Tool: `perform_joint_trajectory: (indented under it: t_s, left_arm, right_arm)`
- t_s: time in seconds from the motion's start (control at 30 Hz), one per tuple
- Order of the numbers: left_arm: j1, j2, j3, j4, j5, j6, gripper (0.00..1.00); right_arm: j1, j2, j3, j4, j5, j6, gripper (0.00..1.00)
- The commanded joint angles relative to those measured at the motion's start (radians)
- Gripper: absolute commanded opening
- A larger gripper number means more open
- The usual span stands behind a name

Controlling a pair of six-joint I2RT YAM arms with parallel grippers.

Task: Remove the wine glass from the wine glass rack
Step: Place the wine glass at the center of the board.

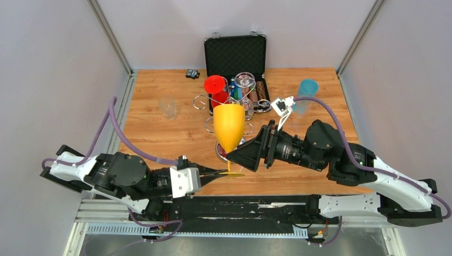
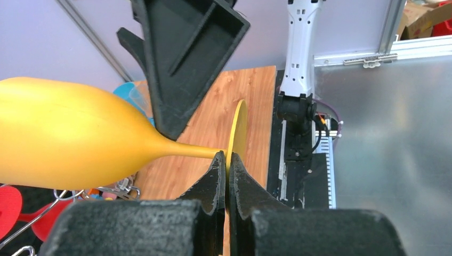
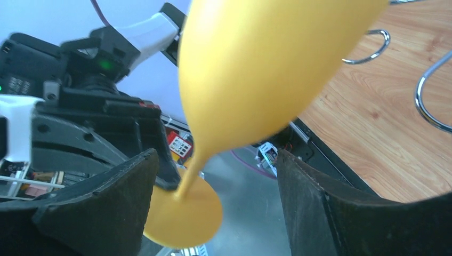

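Top external view is showing a wood-grain surface (image 1: pixel 160 149) sitting inside a booth of plain pale walls (image 1: pixel 48 80), with aluminium posts (image 1: pixel 111 37) rising at the far corners. A ribbed metal rail (image 1: pixel 106 213) is running along the edge nearer than both pincers.

The left pincer (image 1: pixel 226 172) is clamping fully down on the thin foot disc of the yellow wine glass (image 1: pixel 229 128), just beside the stem. The right pincer (image 1: pixel 234 154) is standing wide open and gripping nothing. Its black wedge-shaped jaws are lying either side of the stem and lower bowl, with gaps showing on both sides. The glass is held between the two pincers, bowl uppermost, foot well above the surface.

The wine glass rack (image 1: pixel 229 101) is standing just beyond the right pincer. Its pole and mirrored base are lying largely hidden behind the yellow bowl. In the right wrist view its curled chrome wires are showing past the bowl and apart from it.

A red glass (image 1: pixel 215 85) and a clear glass (image 1: pixel 244 81) are sitting at the rack's far side; how they are hanging is hard to make out. Beyond them an open black case (image 1: pixel 234 53) is showing a foam-lined lid. A blue cup (image 1: pixel 307 88) is standing beyond the right pincer, to its right, and a clear tumbler (image 1: pixel 168 106) beyond the left one. A small black item (image 1: pixel 192 73) is too small to identify.

The wine glass is looking matte, opaque and tulip-shaped, and the pincer pads coarse and grainy.
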State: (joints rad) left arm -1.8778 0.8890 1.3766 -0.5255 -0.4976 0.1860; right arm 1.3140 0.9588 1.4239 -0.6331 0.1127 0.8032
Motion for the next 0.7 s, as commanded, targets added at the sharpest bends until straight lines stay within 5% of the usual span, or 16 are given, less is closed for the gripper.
perform_joint_trajectory:
  t_s: [0.0,0.67]
  left_arm:
    - [-0.008,-0.011,-0.020,0.077,0.017,0.067,0.00]
    - [-0.007,-0.047,-0.129,0.263,0.028,0.240,0.00]
  right_arm:
    - [-0.002,0.002,0.017,0.136,-0.008,0.025,0.79]
    - [-0.004,0.005,-0.092,0.294,-0.048,0.078,0.56]
